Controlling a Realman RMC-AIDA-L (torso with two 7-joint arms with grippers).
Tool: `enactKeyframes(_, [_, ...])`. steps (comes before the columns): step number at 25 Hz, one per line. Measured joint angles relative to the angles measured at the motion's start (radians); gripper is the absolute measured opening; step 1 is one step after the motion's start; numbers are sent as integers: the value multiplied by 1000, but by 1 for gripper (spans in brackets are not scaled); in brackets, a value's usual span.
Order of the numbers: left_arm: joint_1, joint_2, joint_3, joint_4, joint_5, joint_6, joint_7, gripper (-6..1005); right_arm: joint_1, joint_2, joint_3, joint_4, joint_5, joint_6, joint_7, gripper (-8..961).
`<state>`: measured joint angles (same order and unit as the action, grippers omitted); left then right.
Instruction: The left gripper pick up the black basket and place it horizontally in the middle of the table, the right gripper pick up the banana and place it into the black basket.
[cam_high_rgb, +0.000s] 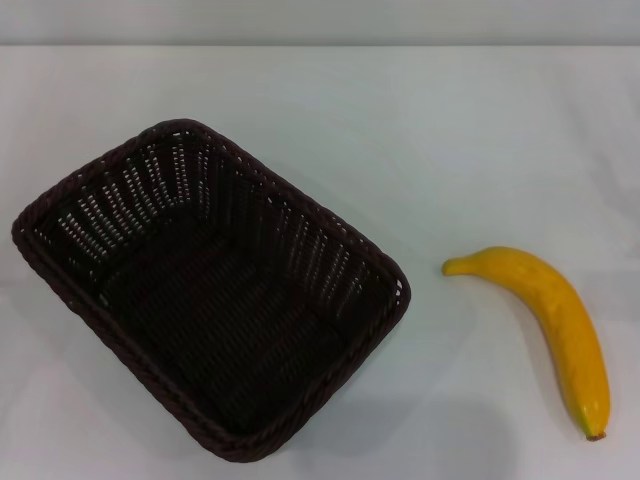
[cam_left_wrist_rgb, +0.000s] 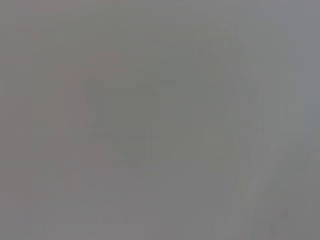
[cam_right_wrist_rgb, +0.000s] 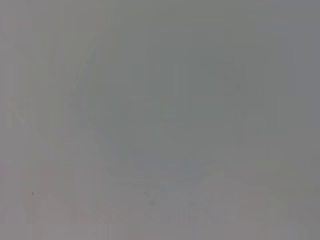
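The black basket (cam_high_rgb: 90, 185) is a large dark woven basket standing on the white table (cam_high_rgb: 450, 130) at the left and centre of the head view. It lies at a diagonal and holds nothing. The banana (cam_high_rgb: 553, 315) lies on the table to the right of the basket, apart from it, its brown tip toward the near edge. Neither gripper shows in any view. Both wrist views show only a plain grey surface.
The table's far edge (cam_high_rgb: 320, 44) runs along the top of the head view. Bare white table surface lies behind the basket and between the basket and the banana.
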<state>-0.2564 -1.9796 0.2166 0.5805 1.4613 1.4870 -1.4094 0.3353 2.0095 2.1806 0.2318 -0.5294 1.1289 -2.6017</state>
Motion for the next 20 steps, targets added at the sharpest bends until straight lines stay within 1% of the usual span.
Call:
enactKeyframes(9, [-2,5,29,5,19,-1,-10,893,7,0,1,0,0,-33,-2,869])
enactKeyframes(12, [-3,12,47,15,24,0,-31,893,10,0,1,0,0,-39,-2,869])
enactKeyframes(14, [-5,35,83,46,50,0,-102,893,12,0,1,0,0,-45,-2,869])
enactKeyframes(16, [-10,69,128,96,94,-1,-204,893,13,0,1,0,0,-53,-4,869])
enactKeyframes(17, [-16,93,150,131,124,-1,-261,893,15,0,1,0,0,-59,-5,869])
enactKeyframes(18, [-21,108,163,164,153,-1,-307,893,18,0,1,0,0,-64,-5,870])
enactKeyframes(20, [-37,146,179,234,225,0,-397,894,23,0,1,0,0,-74,-6,870])
